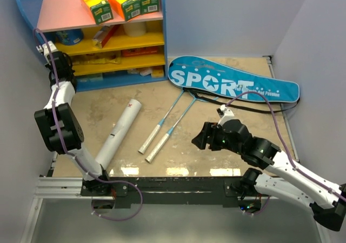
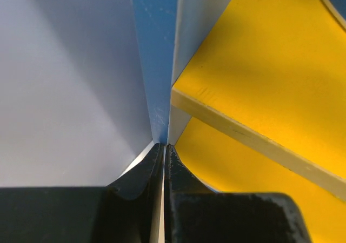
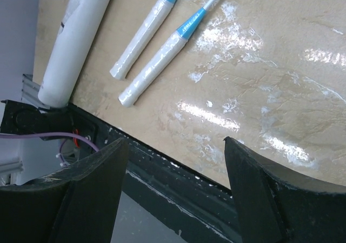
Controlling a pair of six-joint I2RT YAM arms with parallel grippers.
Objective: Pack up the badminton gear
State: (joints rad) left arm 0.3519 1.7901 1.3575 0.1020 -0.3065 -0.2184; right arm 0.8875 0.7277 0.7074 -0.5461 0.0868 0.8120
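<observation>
The long blue "SPORT" bag (image 1: 232,83) lies at the back right of the table. Two light-blue rackets lie side by side, their shafts running up to the bag's left end, where the heads are hidden. Their white handles (image 1: 149,139) (image 1: 160,144) point toward the front and also show in the right wrist view (image 3: 145,35) (image 3: 162,62). No shuttlecocks show. My right gripper (image 1: 197,139) (image 3: 175,146) is open and empty, hovering right of the handles near the front edge. My left gripper (image 1: 45,47) (image 2: 164,144) is shut and empty, raised against the shelf's left side.
A white tube (image 1: 119,132) (image 3: 75,43) lies left of the rackets. A blue shelf unit (image 1: 154,38) with yellow boards (image 2: 259,81) stands at the back left. Three orange-green boxes (image 1: 120,2) sit on its pink top. The black base rail (image 1: 173,186) runs along the front edge.
</observation>
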